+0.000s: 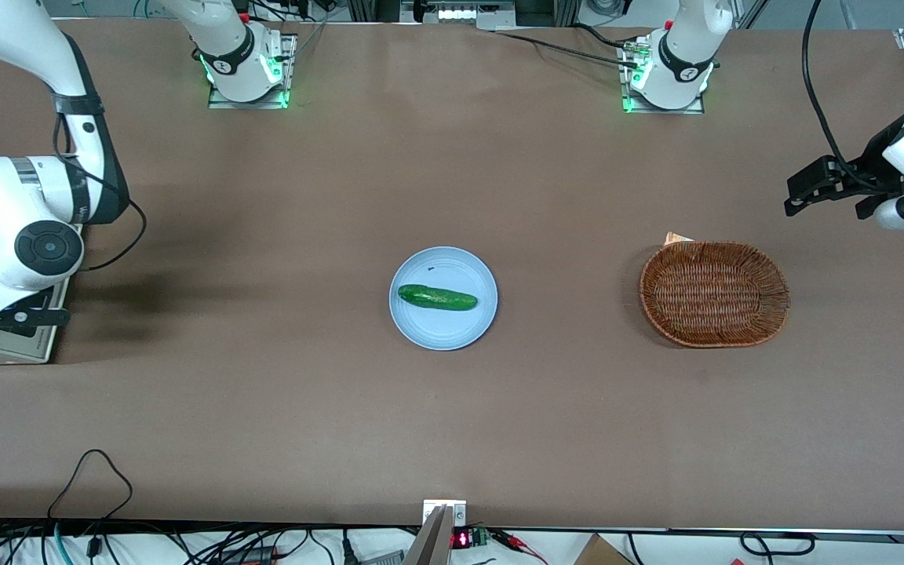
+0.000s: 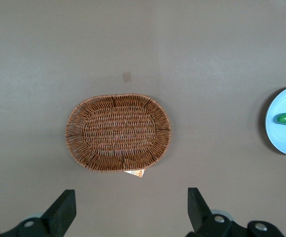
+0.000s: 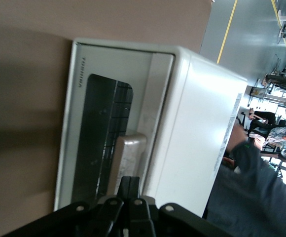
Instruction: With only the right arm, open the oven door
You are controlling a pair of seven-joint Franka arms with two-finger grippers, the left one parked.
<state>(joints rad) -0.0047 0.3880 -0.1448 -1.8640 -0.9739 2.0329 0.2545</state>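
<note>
The cream-white toaster oven (image 1: pixel 1 350) stands at the working arm's end of the table, mostly covered by the right arm (image 1: pixel 24 235) that hangs over it. In the right wrist view the oven door (image 3: pixel 73 123) faces me, with its dark glass window (image 3: pixel 97 138) and silver bar handle (image 3: pixel 128 153). The wire rack shows through the glass. The door lies close against the oven body. My gripper (image 3: pixel 131 185) is shut, its two fingertips pressed together with nothing between them, right at the handle's near end.
A light blue plate (image 1: pixel 468 329) with a green cucumber (image 1: pixel 437 297) sits mid-table. A brown wicker basket (image 1: pixel 714 293) lies toward the parked arm's end. Cables trail along the table edge nearest the front camera (image 1: pixel 95 471).
</note>
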